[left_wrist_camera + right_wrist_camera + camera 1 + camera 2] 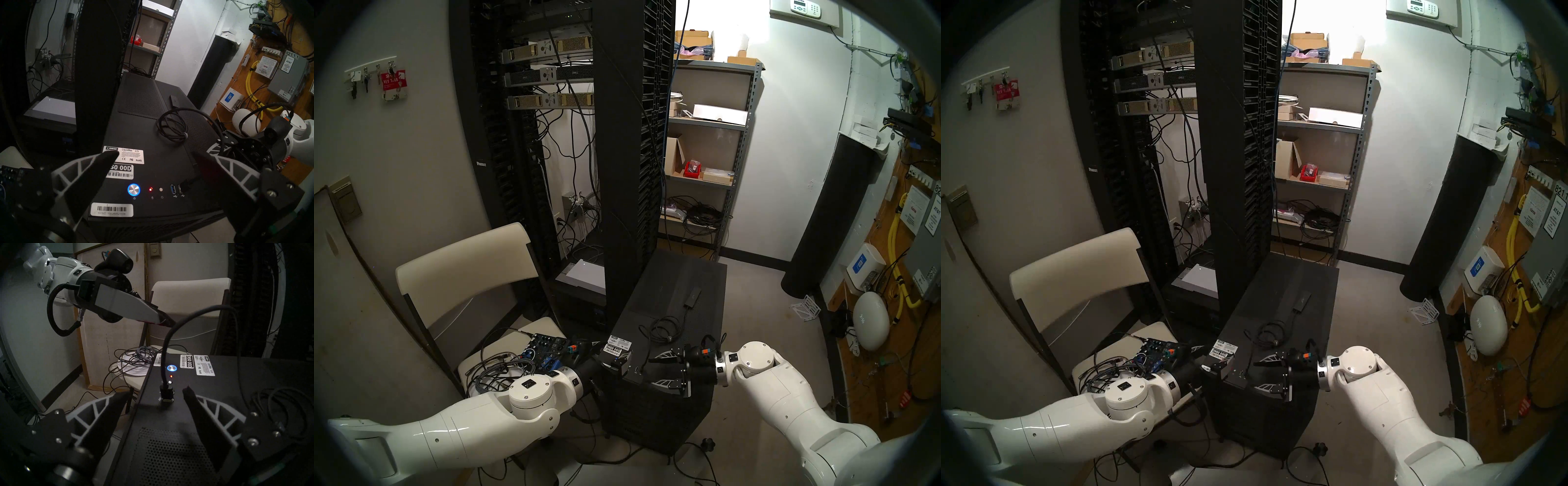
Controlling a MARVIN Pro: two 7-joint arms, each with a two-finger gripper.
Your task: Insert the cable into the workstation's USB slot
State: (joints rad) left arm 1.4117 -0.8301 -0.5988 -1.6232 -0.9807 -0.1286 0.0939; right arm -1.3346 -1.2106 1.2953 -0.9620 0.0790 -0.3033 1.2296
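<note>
Right pincer [155, 392] open (empty), cable [165, 348] plugged into workstation [229, 387]

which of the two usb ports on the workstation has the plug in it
The one farther from the round power button: the cable's plug sits in it, while the blue port beside the small buttons is empty.

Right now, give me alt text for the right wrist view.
The cable's plug stands in a USB slot on the workstation, between the open right claw's fingers, which don't touch it. The left claw hovers above, before a white chair.
</note>
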